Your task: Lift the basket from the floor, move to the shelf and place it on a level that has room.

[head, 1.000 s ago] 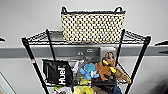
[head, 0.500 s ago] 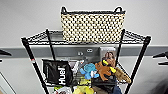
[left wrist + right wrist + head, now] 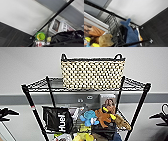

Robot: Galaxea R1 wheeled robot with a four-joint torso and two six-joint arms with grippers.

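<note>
Grey wall behind shelf [image 3: 140,100]. Basket [image 3: 93,71] sits upper centre on top level [image 3: 37,84], toys below. Both grippers, left [image 3: 6,114] and right [image 3: 160,116]: finger state unreadable. Withdraw straight, clear of posts.

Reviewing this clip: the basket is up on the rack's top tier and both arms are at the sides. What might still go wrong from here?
1. The basket sits toward the right of the top tier; its front looks close to the front rail, so a jolt to the shelf might tip it forward.
2. The left gripper and right gripper flank the posts; a turn could clip one.
3. Shaking the rack could spill the plush toys below.
</note>
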